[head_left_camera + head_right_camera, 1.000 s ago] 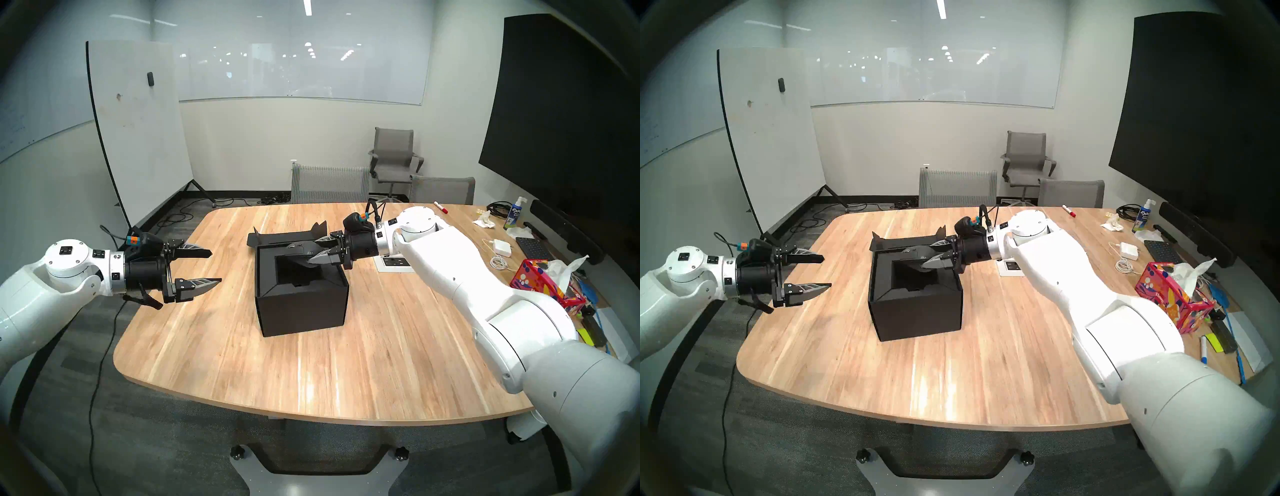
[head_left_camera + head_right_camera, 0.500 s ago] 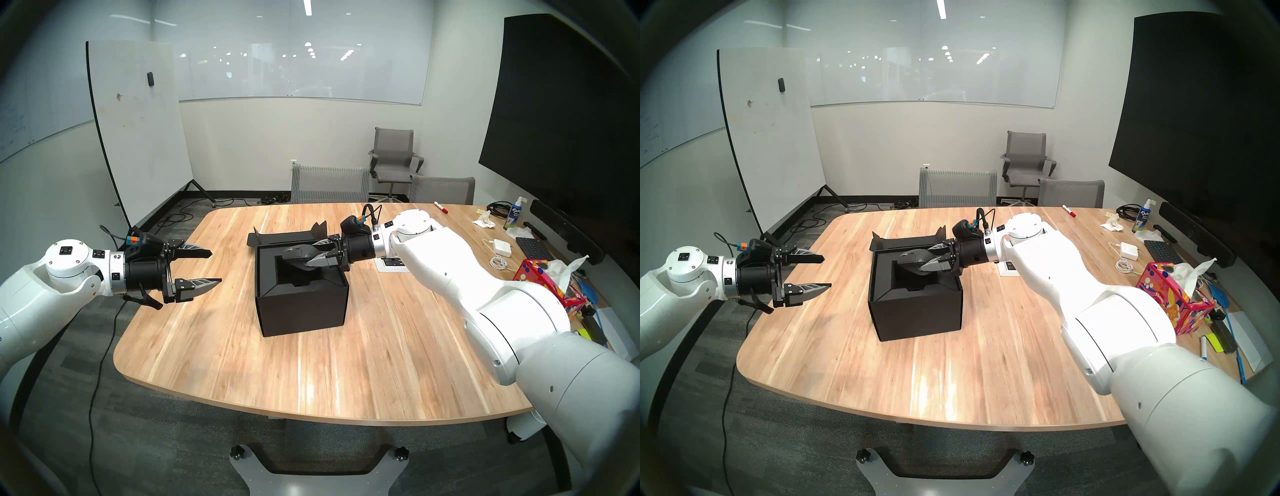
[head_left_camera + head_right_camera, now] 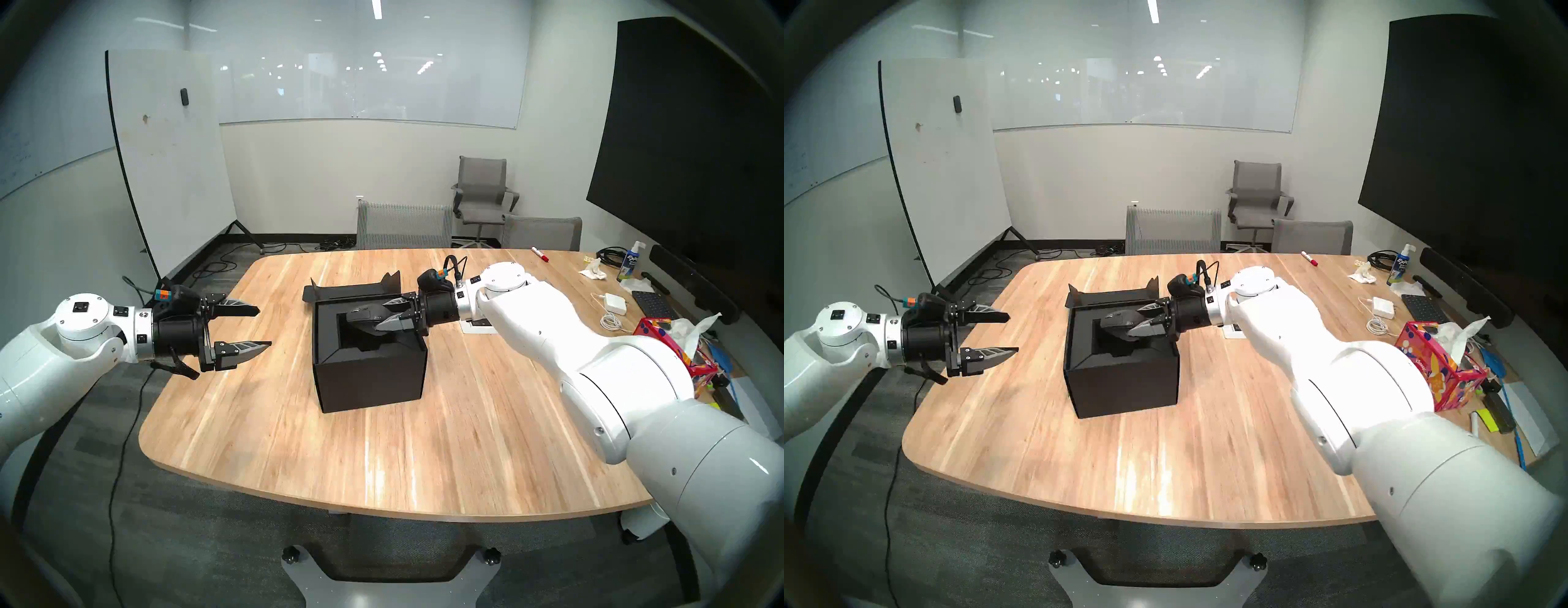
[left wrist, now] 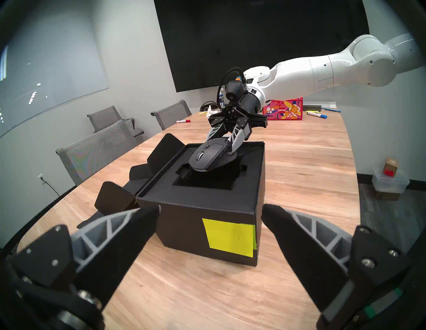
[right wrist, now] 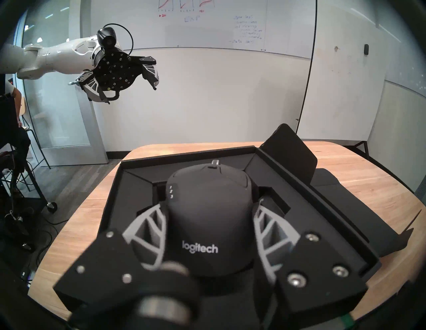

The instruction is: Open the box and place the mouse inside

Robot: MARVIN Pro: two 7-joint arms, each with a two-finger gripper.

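**Ana:** Since the desk (image 3: 382, 446) is the biggest thing here, start there: what's on it?

**Ben:** Pale, streaky wood planks with rounded corners. The box (image 3: 368, 373) stands near the middle, a matte black cardboard cube. Its hinged lid (image 3: 352, 292) is folded right back and lies behind it, side tabs sticking up. So the opening step looks done.

**Ana:** And the placing?

**Ben:** Under way, I'd judge, not finished. The right tool (image 3: 384, 316) reaches in from the right side, clenched on the mouse (image 3: 364, 317), one ribbed grey finger on each flank. The mouse hangs tilted, nose out, just above the square recess (image 4: 207, 182) cut in the box's black insert. From the left wrist view its underside looks clear of the recess; I can't tell whether any edge touches the insert.

**Ana:** So what's left?

**Ben:** Lowering it into the recess and letting go, by my reading.

**Ana:** The other arm?

**Ben:** The left tool (image 3: 250, 329) hovers off the desk's left edge, well apart from the box, fingers spread wide, holding nothing.

**Ana:** Textures?

**Ben:** The mouse is a smooth, rounded, dark matte shell with small pale lettering (image 5: 200, 247) and a scroll wheel at the nose. The box is flat and sharp-edged, with a neon yellow sticky note (image 4: 229, 237) on the side facing the left arm.
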